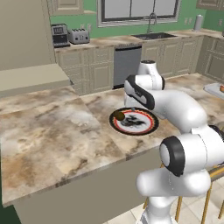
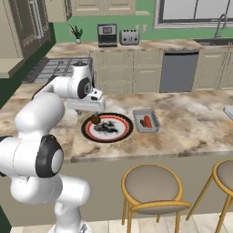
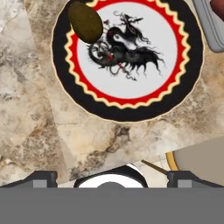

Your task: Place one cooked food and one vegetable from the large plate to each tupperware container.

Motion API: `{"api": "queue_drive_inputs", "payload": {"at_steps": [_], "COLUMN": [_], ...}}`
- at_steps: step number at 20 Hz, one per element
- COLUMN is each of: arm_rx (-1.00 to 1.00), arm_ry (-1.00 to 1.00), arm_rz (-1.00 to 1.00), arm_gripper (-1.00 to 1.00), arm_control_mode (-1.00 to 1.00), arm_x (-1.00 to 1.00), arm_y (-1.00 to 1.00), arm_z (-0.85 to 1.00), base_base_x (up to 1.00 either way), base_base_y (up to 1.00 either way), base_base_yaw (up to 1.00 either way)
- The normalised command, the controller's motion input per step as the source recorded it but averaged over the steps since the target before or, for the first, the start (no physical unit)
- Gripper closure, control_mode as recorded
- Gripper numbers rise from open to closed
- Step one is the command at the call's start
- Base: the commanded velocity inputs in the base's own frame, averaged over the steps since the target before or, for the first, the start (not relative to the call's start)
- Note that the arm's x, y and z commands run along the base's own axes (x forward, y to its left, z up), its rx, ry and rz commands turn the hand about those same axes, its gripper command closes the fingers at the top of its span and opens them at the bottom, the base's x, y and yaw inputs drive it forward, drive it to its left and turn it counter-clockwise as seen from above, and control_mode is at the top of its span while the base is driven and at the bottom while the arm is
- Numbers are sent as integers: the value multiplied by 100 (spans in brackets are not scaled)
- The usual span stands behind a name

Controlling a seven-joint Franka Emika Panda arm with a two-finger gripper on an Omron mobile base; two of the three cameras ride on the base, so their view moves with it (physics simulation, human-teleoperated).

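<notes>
The plate (image 3: pixel 127 59) sits on the marble counter (image 1: pixel 52 135) near its front edge, and I'll place everything else from it. Only one item is left on it: a brown, egg-shaped lump, a potato (image 3: pixel 85 22) by the look of it, resting on the plate's black rim on the side toward the stove. Just beside the plate, on the side toward the sink, lies one grey container (image 2: pixel 145 121) with two reddish pieces in it; I can't tell what they are from here. A second container (image 1: pixel 215 90) sits well apart from the plate, further along the counter, with something orange in it.

The gripper (image 2: pixel 93 108) hangs above the plate's stove-side edge, close over the potato, its two fingers spread wide with nothing between them.

I'd judge the potato to be firm and fairly light, hard enough to squeeze without bruising. Its rounded skin could let it roll or squirt out sideways, though. The safest hold looks to be across its short width at the middle, fingers coming straight down either side.
</notes>
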Motion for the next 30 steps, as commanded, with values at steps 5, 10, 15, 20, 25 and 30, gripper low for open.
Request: {"api": "queue_drive_inputs", "payload": {"at_steps": [5,10,15,20,25,30], "arm_rx": [0,0,0,4,0,0], "arm_ry": [0,0,0,0,1,3], "arm_rz": [0,0,2,12,18,20], "arm_gripper": [-100,-100,-100,-100,-100,-100], "arm_control_mode": [100,100,-100,-100,-100,-100], "arm_x": [0,0,4,54,82,78], "arm_y": [0,0,-1,-1,0,0], "arm_z": [0,0,0,-20,-30,-37], "base_base_x": [34,39,7,0,0,0], "base_base_y": [0,0,-1,0,0,0], "base_base_yaw": [0,0,1,0,0,0]}}
